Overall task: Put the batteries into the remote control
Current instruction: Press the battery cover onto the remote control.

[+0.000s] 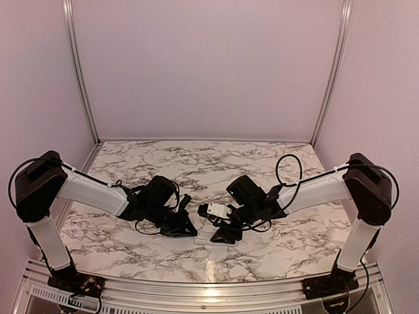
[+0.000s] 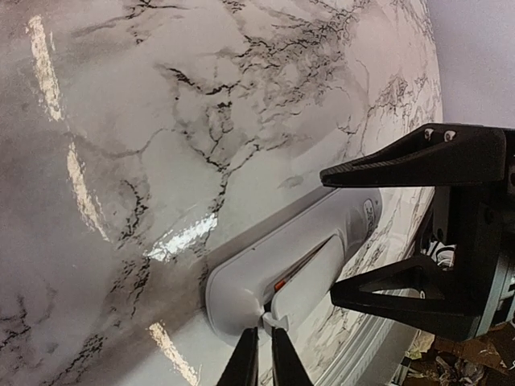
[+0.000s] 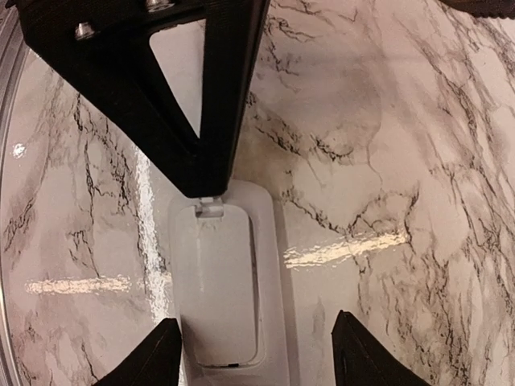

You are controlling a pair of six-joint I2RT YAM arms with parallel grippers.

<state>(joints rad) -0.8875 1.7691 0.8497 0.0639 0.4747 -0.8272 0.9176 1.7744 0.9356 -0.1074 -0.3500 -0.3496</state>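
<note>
The white remote control [image 2: 249,281] lies back up on the marble table, also seen from above as remote control [image 1: 208,234]. Its battery cover [image 3: 217,281] sits slightly ajar, and a bit of orange shows in the gap. My left gripper [image 2: 263,342] is shut, its tips against the cover's small tab [image 2: 275,322]. My right gripper [image 3: 257,354] stands open over the remote's other end, one finger [image 3: 157,358] by the remote's edge, the other [image 3: 362,354] over bare marble. The batteries are hidden from every view.
The metal rail [image 1: 209,288] runs along the table's near edge, at the lower right in the left wrist view. Pale enclosure walls [image 1: 209,65] stand at the back and sides. Black cables [image 1: 288,163] loop from both wrists.
</note>
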